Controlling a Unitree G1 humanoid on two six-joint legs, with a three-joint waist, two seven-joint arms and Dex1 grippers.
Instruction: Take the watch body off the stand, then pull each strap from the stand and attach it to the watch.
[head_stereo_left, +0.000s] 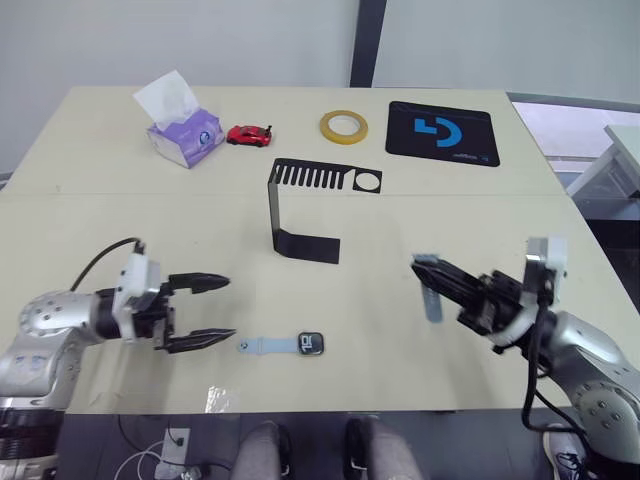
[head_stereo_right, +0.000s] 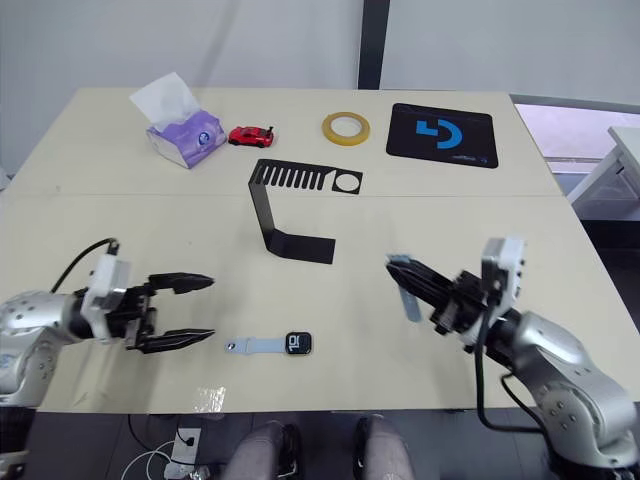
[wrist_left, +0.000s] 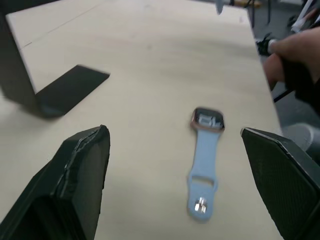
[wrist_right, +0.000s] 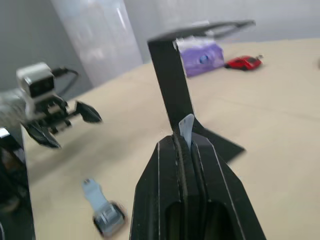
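Right wrist view has the right gripper (wrist_right: 186, 145) clenched on the second strap (wrist_right: 186, 128), only a pale tip poking out past the fingertips; from the head camera that strap (head_stereo_left: 431, 296) hangs down from the jaws, well above the table (head_stereo_left: 120, 200). Over on the other side, the left gripper (head_stereo_left: 205, 311) is spread wide and holding nothing, hovering just beside the free end of the first strap (head_stereo_left: 266, 345). That strap is already joined to the watch body (head_stereo_left: 313, 344), and the pair lie flat near the table's front edge, long axis running across the robot, buckle end toward the left gripper and the case toward the right. The stand (head_stereo_left: 300, 205) sits bare farther back.

My worry: the grip on the dangling strap looks short, so it could twist or slip as it nears the case. With nothing pinning the watch, a push from the strap would likely just slide it along the table
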